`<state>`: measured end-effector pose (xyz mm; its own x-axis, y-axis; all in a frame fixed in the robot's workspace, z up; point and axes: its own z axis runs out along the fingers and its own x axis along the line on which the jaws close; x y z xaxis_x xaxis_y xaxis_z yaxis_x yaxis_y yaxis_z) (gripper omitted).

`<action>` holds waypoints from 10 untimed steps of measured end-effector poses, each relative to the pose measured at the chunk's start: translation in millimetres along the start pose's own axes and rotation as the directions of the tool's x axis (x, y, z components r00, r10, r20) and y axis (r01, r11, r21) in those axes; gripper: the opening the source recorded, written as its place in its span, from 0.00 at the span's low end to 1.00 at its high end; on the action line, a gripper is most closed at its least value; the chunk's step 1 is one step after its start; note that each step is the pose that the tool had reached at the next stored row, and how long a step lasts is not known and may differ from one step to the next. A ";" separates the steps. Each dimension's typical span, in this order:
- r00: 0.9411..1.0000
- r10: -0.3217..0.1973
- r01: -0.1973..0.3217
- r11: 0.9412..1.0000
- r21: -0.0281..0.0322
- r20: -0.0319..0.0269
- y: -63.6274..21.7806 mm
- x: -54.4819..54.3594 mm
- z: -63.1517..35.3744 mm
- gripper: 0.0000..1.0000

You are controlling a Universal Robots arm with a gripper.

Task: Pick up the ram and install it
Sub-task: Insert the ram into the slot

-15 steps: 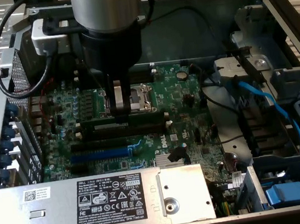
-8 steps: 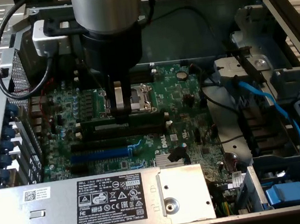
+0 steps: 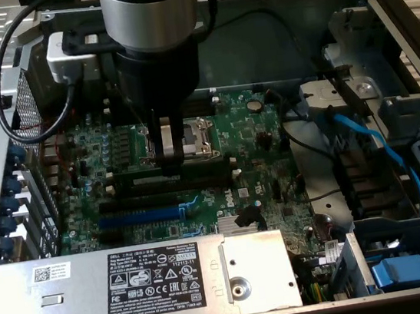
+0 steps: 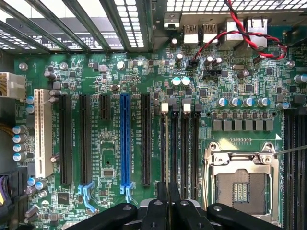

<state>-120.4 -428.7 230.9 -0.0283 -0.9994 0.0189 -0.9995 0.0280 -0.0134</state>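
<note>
Held item: ram (image 3: 196, 171), on edge at the black memory slots (image 4: 184, 148) of the motherboard (image 3: 261, 131).
From the exterior view's left: blue slot (image 3: 136, 215), at the board's edge by the power-supply cover (image 3: 96, 292). Next, my gripper (image 3: 170, 156), jaws clamped on the ram's upper edge. The strip lies lengthwise along the slots, which carry white end clips; I cannot tell whether it is seated. Just beside it is the open processor socket (image 3: 196, 135). Well apart, toward the chassis's right side, is a blue cable (image 3: 375, 147).
</note>
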 end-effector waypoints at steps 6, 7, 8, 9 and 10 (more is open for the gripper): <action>1.000 0.000 0.000 1.000 0.000 0.000 0.0 0.0 0.4 0.12; 1.000 0.000 0.000 1.000 0.000 0.000 0.0 0.0 0.5 0.12; 1.000 0.000 0.000 1.000 0.000 0.000 0.0 0.0 0.5 0.12; 1.000 0.000 0.000 1.000 0.000 0.000 0.0 0.0 1.0 0.12; 1.000 0.000 0.000 1.000 0.000 0.000 0.0 0.0 1.0 0.12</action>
<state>-120.4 -428.7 229.9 -0.0283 -0.9994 0.0185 -0.9995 0.0281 -0.0134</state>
